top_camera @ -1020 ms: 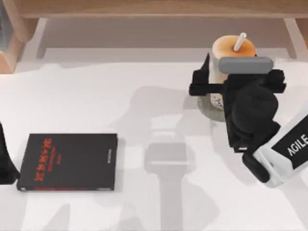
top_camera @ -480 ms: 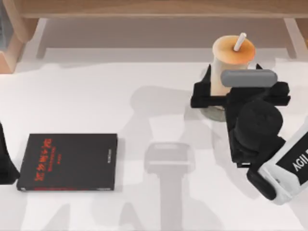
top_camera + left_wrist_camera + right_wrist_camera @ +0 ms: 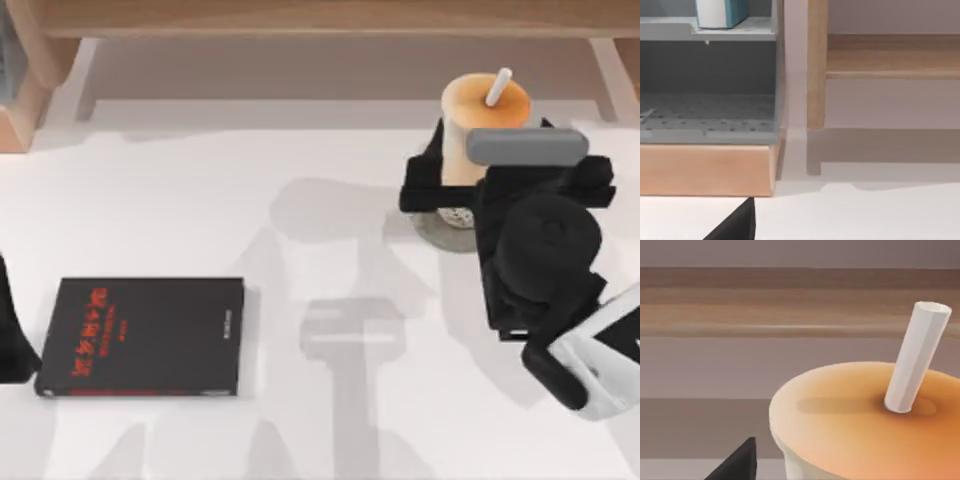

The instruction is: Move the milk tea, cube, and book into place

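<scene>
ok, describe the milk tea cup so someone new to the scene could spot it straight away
Start at the wooden shelf rail along the table's far edge, then go to the top view's right. There the tall clear plastic cup of orange-tan milk tea stands on a round grey coaster, the right gripper around it. Its white straw and height distinguish it from the flat black book with red lettering.

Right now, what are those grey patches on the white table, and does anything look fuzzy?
Top view: the grey patches are soft shadows of the arms on the table, one beside the black book. Right wrist view: the milk tea looms close, its lid edge soft. Left wrist view: the shelf's shadow lies on the table.
</scene>
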### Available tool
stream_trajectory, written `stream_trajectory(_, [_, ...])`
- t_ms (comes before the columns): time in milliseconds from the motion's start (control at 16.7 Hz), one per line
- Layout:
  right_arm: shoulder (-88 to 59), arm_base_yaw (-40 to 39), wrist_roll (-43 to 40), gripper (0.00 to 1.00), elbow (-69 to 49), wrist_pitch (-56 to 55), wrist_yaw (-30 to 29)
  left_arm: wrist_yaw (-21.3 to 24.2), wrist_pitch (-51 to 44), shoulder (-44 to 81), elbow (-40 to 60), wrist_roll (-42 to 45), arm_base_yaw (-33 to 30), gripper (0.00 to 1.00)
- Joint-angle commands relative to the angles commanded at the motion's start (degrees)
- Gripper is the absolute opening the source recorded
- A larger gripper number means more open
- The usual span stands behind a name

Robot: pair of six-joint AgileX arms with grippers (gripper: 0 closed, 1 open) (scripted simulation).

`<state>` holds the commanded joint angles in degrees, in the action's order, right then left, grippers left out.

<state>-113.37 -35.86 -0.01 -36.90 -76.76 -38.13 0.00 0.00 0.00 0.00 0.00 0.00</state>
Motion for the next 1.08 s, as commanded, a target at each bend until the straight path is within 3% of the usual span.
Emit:
stream_trajectory(240, [7.4, -1.1, 0.2, 1.00, 1.3, 6.1, -0.9, 0.0, 0.0, 0.0, 0.0, 0.0, 0.0, 1.00])
stream_trajectory(600, [8.1, -0.8, 0.1, 1.00, 1.5, 6.8, -0.9, 0.0, 0.0, 0.0, 0.0, 0.0, 0.0, 1.00])
stream_trajectory(1080, [30.9, 7.4, -0.2, 1.00, 9.4, 22.3, 7.6, 0.0, 0.0, 0.0, 0.0, 0.0, 0.0, 1.00])
